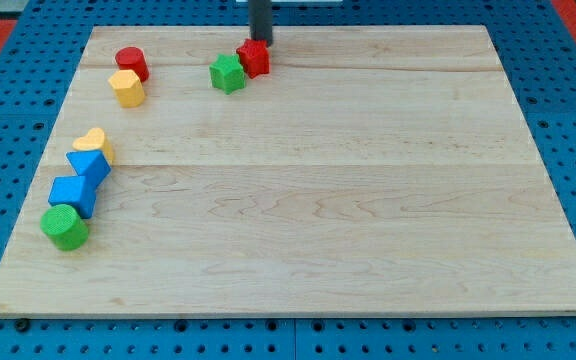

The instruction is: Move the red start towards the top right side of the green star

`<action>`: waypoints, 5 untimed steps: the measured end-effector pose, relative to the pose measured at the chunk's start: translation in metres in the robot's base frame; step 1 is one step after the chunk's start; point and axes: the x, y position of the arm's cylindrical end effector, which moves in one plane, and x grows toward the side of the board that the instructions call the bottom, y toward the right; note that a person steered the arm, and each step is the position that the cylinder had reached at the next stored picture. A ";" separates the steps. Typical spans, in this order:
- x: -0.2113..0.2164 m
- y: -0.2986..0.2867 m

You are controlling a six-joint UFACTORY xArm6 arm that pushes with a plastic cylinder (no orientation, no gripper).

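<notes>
The red star [255, 58] sits near the top edge of the wooden board [368, 200], touching the green star [227, 74] on that star's upper right. My tip [260, 41] is at the red star's top edge, just above it in the view, touching or nearly touching it. The rod rises out of the view's top.
A red cylinder [132, 63] and a yellow hexagonal block [127, 88] stand at the top left. Down the left side lie a yellow heart [93, 142], a blue triangle [89, 166], a blue cube [73, 194] and a green cylinder [65, 227].
</notes>
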 end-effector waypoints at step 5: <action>0.000 -0.141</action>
